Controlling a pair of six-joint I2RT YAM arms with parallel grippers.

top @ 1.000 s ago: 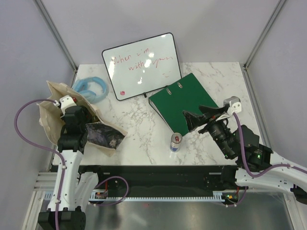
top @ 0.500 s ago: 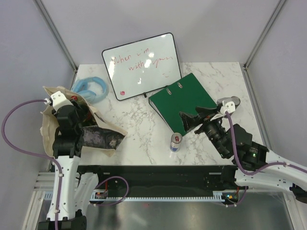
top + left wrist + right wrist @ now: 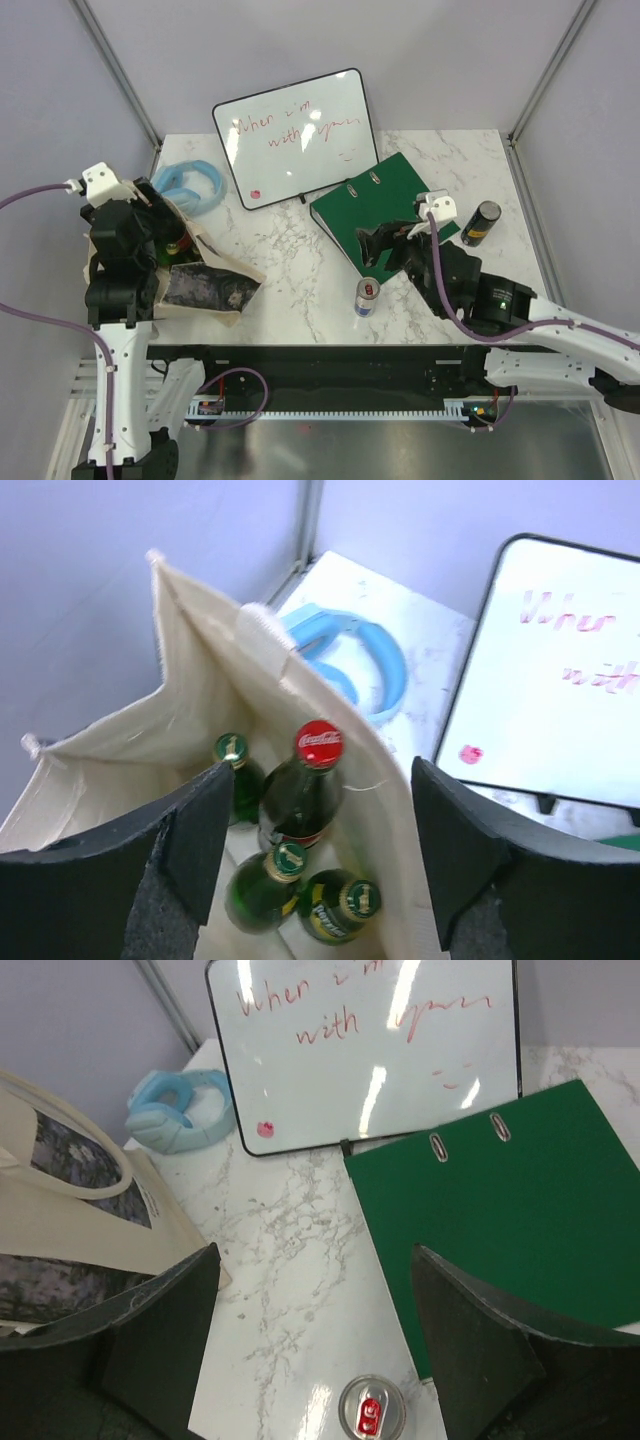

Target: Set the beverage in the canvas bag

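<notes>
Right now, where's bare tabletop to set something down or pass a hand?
Widest patch: bare marble between the bag and the green binder, in front of the whiteboard. Second: back right corner, behind the binder and the black can. Crowded: left edge, bag plus blue item; near front, silver can right by the right end effector.

matt cloth beside glossy glass and polished stone
the canvas bag [image 3: 120,740] is matt beige woven cloth; inside it the green bottles [image 3: 255,890] and the cola bottle [image 3: 300,805] are glossy glass, the latter under a crimped red metal cap [image 3: 319,744]; the table top [image 3: 290,1220] is smooth, polished, white with grey veins; the whiteboard [image 3: 370,1050] is glossy, streaked with glare; the green binder [image 3: 520,1210] is matt, its clips [image 3: 438,1146] shiny metal; the drink can [image 3: 372,1410] has a bright metal lid; the light blue object [image 3: 180,1110] looks like smooth plastic
</notes>
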